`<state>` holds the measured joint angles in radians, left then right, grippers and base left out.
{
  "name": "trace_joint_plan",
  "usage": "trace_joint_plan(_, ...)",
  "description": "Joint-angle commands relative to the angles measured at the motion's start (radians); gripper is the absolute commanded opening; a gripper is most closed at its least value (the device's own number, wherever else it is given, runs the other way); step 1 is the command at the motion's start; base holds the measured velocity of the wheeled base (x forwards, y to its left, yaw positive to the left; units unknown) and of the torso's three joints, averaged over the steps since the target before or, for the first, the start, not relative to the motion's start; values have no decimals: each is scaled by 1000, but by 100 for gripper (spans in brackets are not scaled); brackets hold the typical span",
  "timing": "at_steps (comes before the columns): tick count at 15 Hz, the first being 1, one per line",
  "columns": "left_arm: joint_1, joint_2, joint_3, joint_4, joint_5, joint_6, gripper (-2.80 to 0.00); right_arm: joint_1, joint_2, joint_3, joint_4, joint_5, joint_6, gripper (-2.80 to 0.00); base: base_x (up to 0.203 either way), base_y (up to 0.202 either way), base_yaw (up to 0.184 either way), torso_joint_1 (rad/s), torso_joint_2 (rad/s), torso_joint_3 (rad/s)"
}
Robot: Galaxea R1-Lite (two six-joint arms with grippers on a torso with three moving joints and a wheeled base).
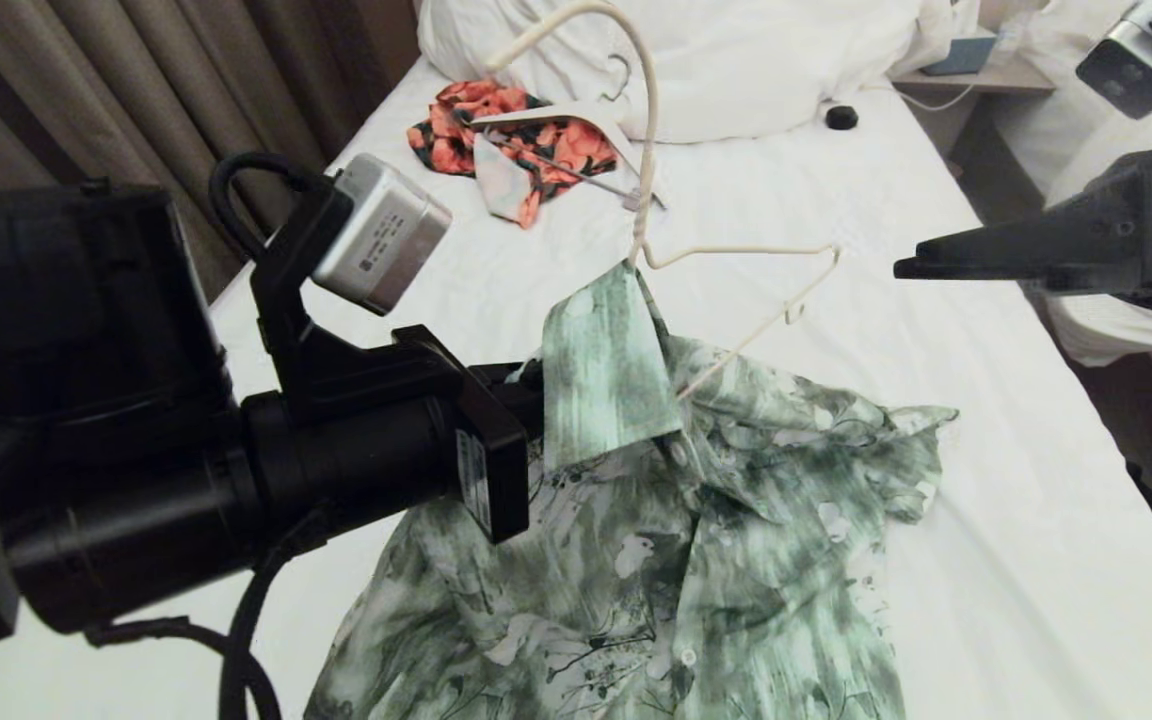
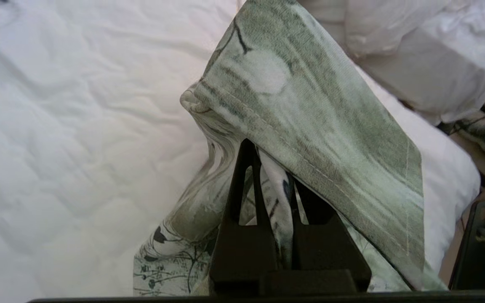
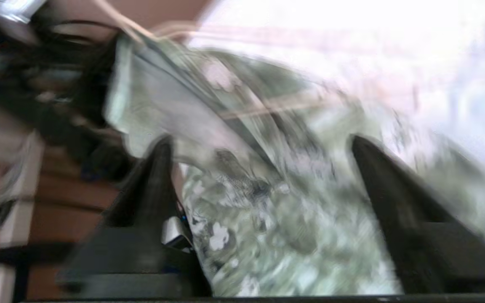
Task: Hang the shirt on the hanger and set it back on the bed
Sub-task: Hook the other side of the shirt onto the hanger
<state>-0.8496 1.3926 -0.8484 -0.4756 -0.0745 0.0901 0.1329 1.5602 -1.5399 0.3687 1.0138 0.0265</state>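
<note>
The green and white floral shirt [image 1: 696, 540] lies partly lifted over the bed [image 1: 986, 400]. My left gripper [image 1: 528, 400] is shut on a fold of the shirt [image 2: 310, 105] by the collar, holding it raised; cloth sits pinched between the jaws of that gripper [image 2: 270, 166]. The cream wire hanger [image 1: 648, 150] stands tilted above the collar, its hook up near the pillows. One shoulder of the hanger is bare and the other is hidden inside the shirt. My right gripper [image 1: 904, 268] hovers open to the right, clear of the hanger. Between its spread fingers [image 3: 259, 141] nothing is held, and the shirt [image 3: 276, 219] shows beyond them.
An orange-red floral garment [image 1: 496, 120] with a thick white hanger [image 1: 576, 115] lies near the pillows [image 1: 736, 60]. A small black round object [image 1: 841, 117] rests on the sheet. Curtains [image 1: 136, 80] hang along the left, and a nightstand [image 1: 976, 70] and another bed [image 1: 1116, 330] are at the right.
</note>
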Motion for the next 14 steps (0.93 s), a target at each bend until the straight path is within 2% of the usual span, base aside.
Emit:
trace_joint_plan(1,0,-18,-9,-5,-1,-30,-280,23,-29,-11,42,-94,22,-280,0,0,0,0,0,0)
trace_joint_plan(3,0,-40,-21,-5,0,-76,-280,67,-17,-61,131,-205,60,-280,0,0,0,0,0,0)
trace_joint_plan(7,0,-86,-25,-5,-2,-151,-280,230,79,-233,357,-432,152,-280,0,0,0,0,0,0)
trace_joint_plan(9,4,-95,-29,-6,-2,-184,-280,297,124,-261,376,-505,196,-280,0,0,0,0,0,0)
trace_joint_plan(11,8,-92,-29,-33,-4,-191,-280,354,146,-264,381,-555,202,-280,0,0,0,0,0,0)
trace_joint_plan(14,5,-84,-39,-67,-7,-189,-280,439,170,-254,380,-672,229,-280,0,0,0,0,0,0)
